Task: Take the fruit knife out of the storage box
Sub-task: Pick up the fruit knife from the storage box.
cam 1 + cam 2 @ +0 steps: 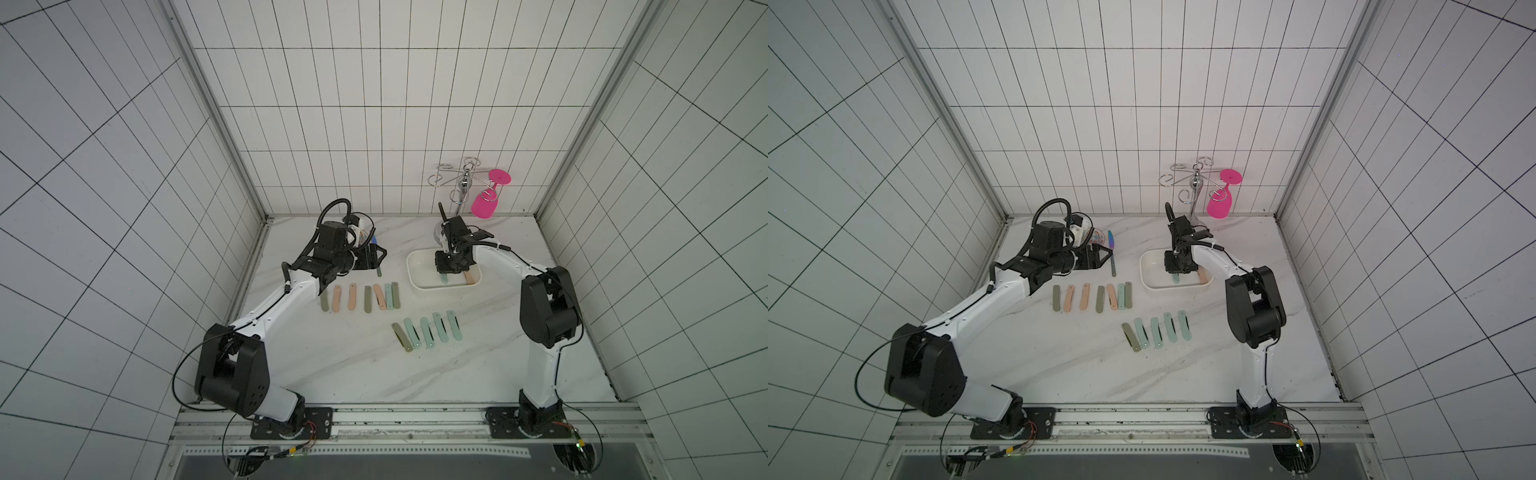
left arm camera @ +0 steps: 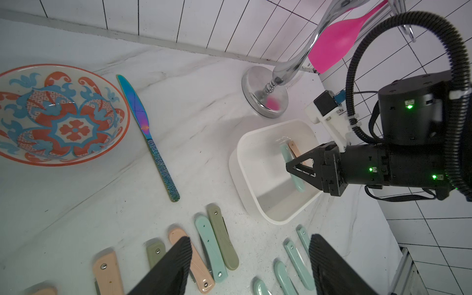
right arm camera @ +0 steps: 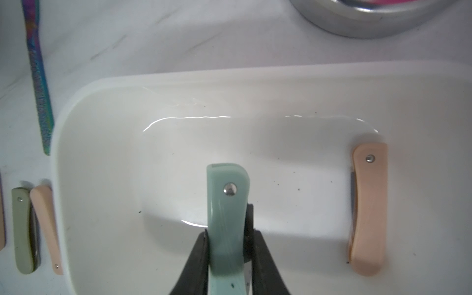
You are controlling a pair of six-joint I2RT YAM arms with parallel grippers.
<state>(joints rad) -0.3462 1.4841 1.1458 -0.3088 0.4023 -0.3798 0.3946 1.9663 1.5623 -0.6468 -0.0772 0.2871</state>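
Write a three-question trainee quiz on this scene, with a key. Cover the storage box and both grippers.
1. True or false: the right gripper is shut on the mint-green fruit knife.
2. How many fruit knives are within the walls of the storage box? A) one B) two C) four
3. Fill the gap: the left gripper has its jaws ____, with nothing between them.

Key
1. True.
2. B: the mint-green one and a peach fruit knife lying near one end wall.
3. open
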